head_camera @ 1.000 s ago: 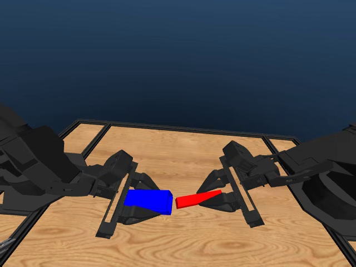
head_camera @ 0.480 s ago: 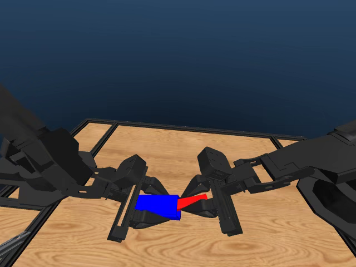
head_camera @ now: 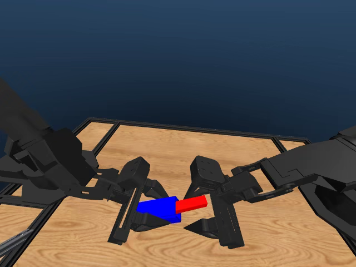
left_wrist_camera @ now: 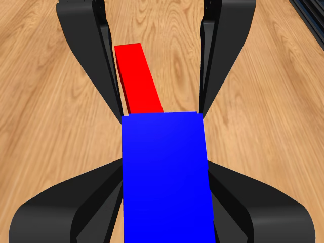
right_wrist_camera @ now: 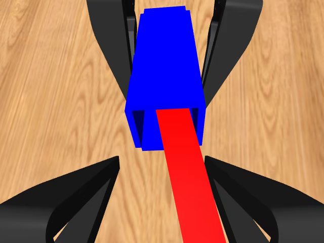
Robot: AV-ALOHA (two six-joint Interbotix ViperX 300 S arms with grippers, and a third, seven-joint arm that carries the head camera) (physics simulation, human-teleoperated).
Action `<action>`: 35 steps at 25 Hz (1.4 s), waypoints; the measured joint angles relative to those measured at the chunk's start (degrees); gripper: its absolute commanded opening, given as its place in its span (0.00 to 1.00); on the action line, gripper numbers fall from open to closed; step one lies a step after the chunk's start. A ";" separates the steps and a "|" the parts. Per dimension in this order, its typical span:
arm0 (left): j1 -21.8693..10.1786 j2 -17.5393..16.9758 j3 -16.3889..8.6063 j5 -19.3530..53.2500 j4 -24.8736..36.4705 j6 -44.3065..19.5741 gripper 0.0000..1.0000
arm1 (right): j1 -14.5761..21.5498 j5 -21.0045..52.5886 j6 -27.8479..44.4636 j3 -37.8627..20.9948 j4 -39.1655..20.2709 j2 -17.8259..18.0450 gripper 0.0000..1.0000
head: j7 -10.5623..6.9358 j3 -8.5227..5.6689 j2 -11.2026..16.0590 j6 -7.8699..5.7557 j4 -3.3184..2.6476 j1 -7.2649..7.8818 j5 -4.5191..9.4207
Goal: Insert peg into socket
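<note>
Above the middle of the wooden table (head_camera: 183, 144), the left gripper (head_camera: 146, 214) is clamped on the blue socket (head_camera: 159, 208). The right gripper (head_camera: 211, 214) is open around the red peg (head_camera: 191, 204), whose tip sits in the socket's mouth. The peg enters off-centre and angled, so pushing on may jam it against an inner wall.

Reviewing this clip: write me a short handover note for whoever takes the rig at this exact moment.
Left claw: shut on the bright blue hollow block (socket), held above the wooden table.
Right claw: open around the thin red bar (peg).
Position: both parts are mid-table and meeting; the right wrist view shows the peg's tip at the socket's open mouth, toward one side of the opening rather than centred.
Done: both picked up, brought together, tip at or just inside the opening.
Left: push the peg through; most of it is outside.
</note>
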 measured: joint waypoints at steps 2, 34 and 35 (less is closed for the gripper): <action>0.60 -0.11 -0.50 -0.45 0.47 -0.14 0.00 | -0.54 0.66 2.00 3.71 -0.28 -2.37 1.00 | -0.05 0.00 -0.09 -0.05 -0.02 0.01 0.03; 1.58 1.14 -1.41 1.60 2.89 -1.74 0.00 | -1.42 -4.55 6.61 2.00 -2.39 2.27 0.00 | 0.85 0.00 -0.30 0.72 -0.10 -1.18 0.01; 1.63 1.14 -1.37 1.74 2.87 -1.76 0.00 | -1.57 -5.04 6.78 2.72 -1.87 2.27 0.00 | 0.85 0.00 -0.30 0.73 -0.09 -1.15 0.00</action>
